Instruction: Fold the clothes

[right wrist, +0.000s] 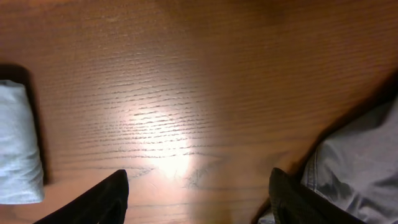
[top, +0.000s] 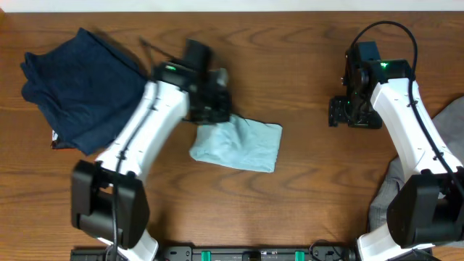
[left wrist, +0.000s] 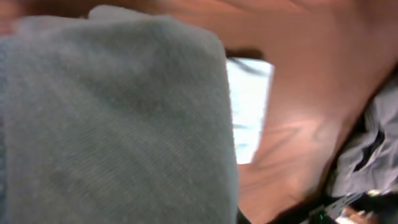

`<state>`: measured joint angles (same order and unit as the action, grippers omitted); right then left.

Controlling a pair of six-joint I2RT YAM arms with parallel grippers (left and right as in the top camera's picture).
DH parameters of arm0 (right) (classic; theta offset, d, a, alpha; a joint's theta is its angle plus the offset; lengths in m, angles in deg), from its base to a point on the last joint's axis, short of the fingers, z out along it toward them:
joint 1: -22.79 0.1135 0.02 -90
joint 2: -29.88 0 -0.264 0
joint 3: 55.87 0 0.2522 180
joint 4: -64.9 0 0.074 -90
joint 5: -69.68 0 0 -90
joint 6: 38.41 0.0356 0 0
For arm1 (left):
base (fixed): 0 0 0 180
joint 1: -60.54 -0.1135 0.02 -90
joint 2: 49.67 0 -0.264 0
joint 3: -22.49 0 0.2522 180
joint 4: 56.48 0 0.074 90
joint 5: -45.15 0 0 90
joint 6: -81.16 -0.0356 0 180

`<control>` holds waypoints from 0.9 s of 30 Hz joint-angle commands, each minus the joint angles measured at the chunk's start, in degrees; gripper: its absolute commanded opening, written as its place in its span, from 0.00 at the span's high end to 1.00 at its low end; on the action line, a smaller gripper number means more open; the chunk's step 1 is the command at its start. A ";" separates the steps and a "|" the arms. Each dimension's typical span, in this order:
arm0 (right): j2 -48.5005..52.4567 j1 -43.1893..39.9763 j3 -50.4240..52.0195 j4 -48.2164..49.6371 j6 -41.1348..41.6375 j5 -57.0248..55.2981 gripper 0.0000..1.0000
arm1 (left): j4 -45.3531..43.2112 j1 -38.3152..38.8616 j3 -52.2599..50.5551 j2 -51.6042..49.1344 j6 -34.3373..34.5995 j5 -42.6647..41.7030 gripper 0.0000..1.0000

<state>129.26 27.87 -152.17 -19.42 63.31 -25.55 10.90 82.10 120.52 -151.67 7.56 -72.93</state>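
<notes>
The pale light-blue garment [top: 239, 145] lies folded in a small rectangle at the table's middle. My left gripper [top: 209, 109] sits at its upper-left corner. In the left wrist view the same blurred fabric [left wrist: 112, 124] fills the left and middle of the frame and hides the fingers, which are shut on it. A dark navy garment [top: 80, 87] lies bunched at the far left. My right gripper [top: 354, 114] hovers over bare wood at the right, open and holding nothing [right wrist: 199, 180]. A grey garment [top: 449, 123] lies beside it and also shows in the right wrist view [right wrist: 360, 162].
The wooden table [top: 304, 65] shows bare wood between the two arms. The grey garment hangs down at the table's right edge [top: 384, 203]. The light-blue fold shows at the left border of the right wrist view [right wrist: 18, 143].
</notes>
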 commanded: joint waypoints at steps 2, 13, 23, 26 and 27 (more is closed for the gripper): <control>-0.11 -0.24 -0.31 -0.02 -0.72 -0.76 0.30 | -0.22 6.93 1.14 -2.14 2.99 4.24 0.93; -0.11 -0.20 -0.31 0.00 -1.33 0.37 0.28 | -7.04 15.91 1.14 -6.91 3.02 4.26 0.68; -0.11 0.07 -0.31 1.29 -9.25 15.96 0.27 | -8.44 11.08 2.27 -3.34 -2.75 2.32 0.48; -0.09 1.05 -0.15 1.38 -14.08 25.83 0.29 | -9.64 4.96 2.27 -2.03 -2.84 5.51 0.48; -0.02 1.60 -0.04 1.42 -14.40 27.74 0.30 | -10.16 2.78 2.25 -2.05 -2.84 7.39 0.48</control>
<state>129.26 28.13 -152.17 -18.14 54.59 -9.55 1.51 90.36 120.91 -156.08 6.45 -69.89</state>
